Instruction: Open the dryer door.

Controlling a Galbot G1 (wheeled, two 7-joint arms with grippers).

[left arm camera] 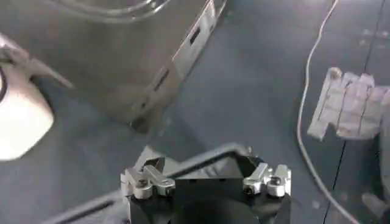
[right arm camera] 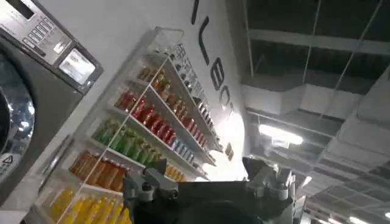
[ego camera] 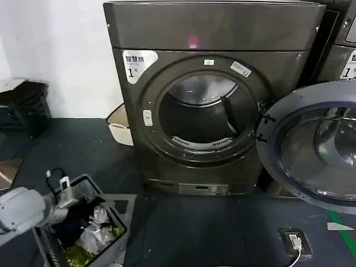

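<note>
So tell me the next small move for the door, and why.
Probably none beyond holding back: the dryer door already hangs swung wide beside the dryer, leaving its drum opening exposed. The left gripper, fingers spread, sits low over the laundry basket, so keeping it clear seems best.

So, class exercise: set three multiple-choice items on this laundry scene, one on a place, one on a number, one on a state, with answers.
1. Where is the laundry basket?
A. On the floor at the robot's front left
B. Inside the drum
C. On top of the dryer

2. Which number is on the dryer's sticker?
A. 3
B. 1
C. 7

3. How is the dryer door?
A. Shut
B. Removed
C. Swung open to the right

Answers:
1 A: the basket sits on the floor beside the left arm.
2 B: the sticker on the dryer reads 1.
3 C: the door hangs open, the drum exposed.
</note>
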